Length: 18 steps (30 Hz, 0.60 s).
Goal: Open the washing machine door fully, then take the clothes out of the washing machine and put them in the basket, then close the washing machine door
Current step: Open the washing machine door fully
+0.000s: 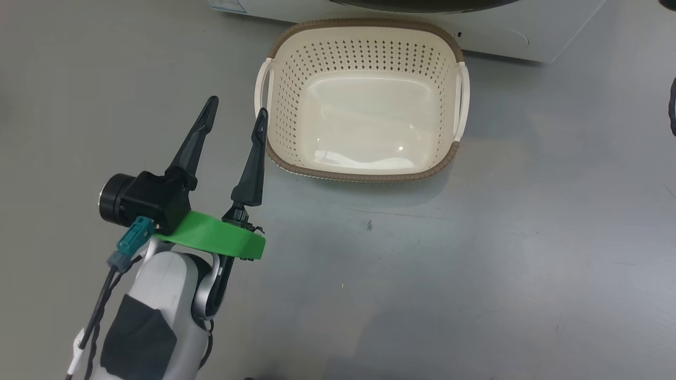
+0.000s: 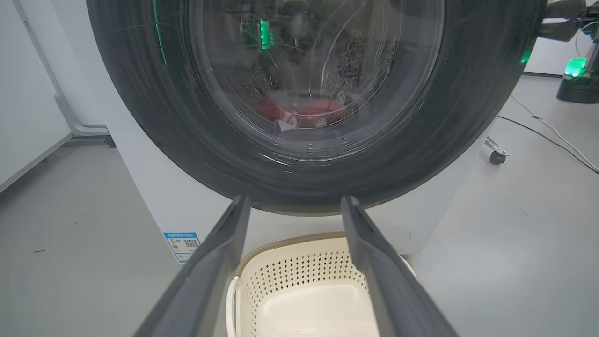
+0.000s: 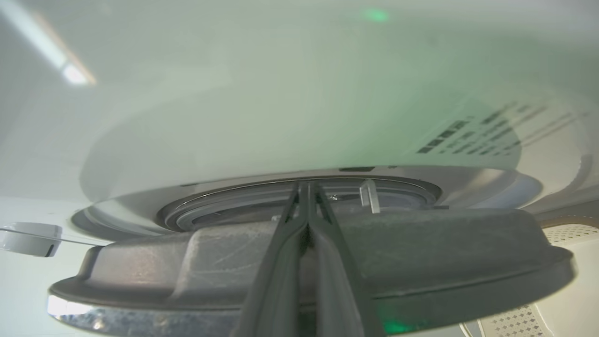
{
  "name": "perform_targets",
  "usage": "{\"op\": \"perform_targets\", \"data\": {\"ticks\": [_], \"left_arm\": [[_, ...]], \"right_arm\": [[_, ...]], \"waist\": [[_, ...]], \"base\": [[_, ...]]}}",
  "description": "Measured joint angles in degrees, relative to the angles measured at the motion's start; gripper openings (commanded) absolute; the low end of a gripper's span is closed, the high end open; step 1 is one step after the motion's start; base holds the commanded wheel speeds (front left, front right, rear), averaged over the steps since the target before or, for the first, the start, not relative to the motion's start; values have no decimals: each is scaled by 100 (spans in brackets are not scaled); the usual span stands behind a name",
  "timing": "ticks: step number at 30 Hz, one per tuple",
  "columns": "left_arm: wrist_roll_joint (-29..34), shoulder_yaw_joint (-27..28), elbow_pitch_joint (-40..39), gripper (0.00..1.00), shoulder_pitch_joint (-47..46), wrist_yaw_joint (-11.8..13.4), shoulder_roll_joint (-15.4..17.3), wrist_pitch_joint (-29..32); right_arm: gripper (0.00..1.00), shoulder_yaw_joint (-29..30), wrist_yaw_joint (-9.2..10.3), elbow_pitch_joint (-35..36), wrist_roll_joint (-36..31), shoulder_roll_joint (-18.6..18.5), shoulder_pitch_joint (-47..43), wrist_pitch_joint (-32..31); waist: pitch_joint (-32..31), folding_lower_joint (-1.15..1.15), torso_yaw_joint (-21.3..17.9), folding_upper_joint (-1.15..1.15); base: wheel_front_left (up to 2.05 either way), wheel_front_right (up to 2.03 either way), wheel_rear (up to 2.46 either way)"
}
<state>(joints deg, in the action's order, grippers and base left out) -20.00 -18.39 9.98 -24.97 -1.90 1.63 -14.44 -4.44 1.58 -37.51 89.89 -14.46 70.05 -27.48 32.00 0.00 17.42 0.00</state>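
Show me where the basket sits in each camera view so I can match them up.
Head view: the basket is at top centre, on the floor.
Left wrist view: the basket is at bottom centre, cut off by the bottom edge.
Right wrist view: a sliver of the basket is at the right edge, below the middle.
Shared landmark: the white washing machine, next to the basket.

The basket [image 1: 364, 53] in the upper centre is cream with rows of small holes, its rim brown and woven-looking, its handles white. The washing machine [image 2: 154, 206] is white, with a blue-and-white sticker [image 2: 182, 245] at lower left. The washing machine door [image 2: 140, 117] has a glossy black rim; the clothes [image 2: 309, 112] behind the glass are red. The floor [image 1: 475, 264] is grey
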Motion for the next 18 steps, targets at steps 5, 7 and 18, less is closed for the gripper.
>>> {"op": "perform_targets", "data": {"ticks": [5,7,18], "left_arm": [[1,11,44,100,0,0,-3,0],[3,9,54,100,0,0,-3,0],[88,-21,123,100,14,1,-5,-1]], "right_arm": [[0,-48,-104,-116,153,0,-4,-297],[0,-75,-144,-160,186,7,-10,-410],[0,-75,-450,-269,443,101,-227,-827]], "waist": [[-69,0,-50,0],[-105,0,-73,0],[-324,0,-183,0]], "base": [[0,0,0],[0,0,0],[0,0,0]]}}
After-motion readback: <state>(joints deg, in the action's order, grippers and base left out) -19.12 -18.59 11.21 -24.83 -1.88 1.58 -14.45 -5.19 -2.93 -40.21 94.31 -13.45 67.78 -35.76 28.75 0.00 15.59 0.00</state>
